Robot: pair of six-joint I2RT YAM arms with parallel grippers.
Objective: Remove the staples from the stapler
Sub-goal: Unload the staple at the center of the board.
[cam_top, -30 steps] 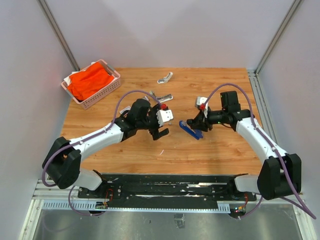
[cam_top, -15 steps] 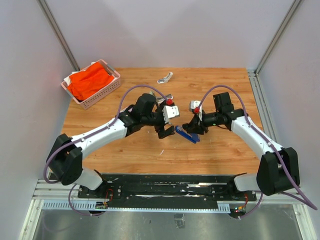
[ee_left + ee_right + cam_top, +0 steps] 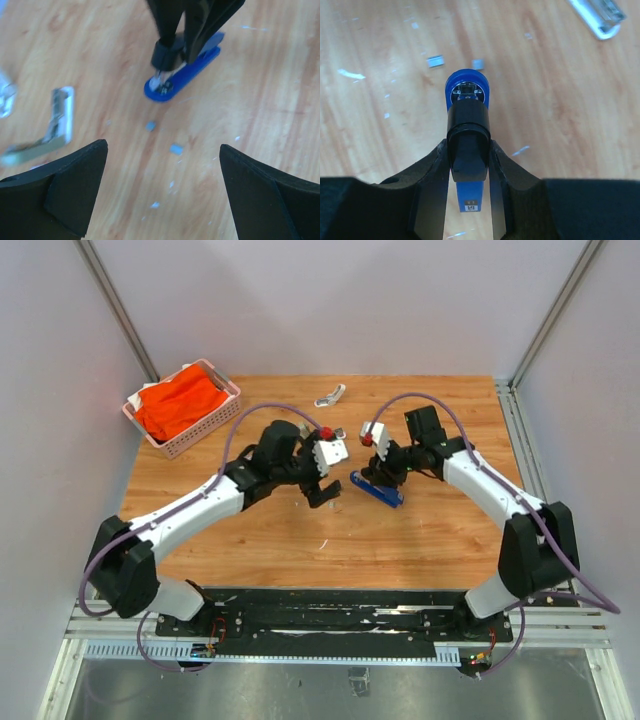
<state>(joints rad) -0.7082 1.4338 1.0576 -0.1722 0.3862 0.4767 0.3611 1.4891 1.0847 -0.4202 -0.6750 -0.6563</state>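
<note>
On the wooden table, the right pincer is clamped on the stapler while the left pincer gapes wide nearby.

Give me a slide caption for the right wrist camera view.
Right gripper clamped on the black top arm of the stapler, its blue nose pointing out over the wooden table.

we see bright, even light on the orange-brown wooden tabletop, faint soft shadows beneath the arms, left wrist view smeared with blur, right wrist view sharper on the slim blue and black stapler
</note>
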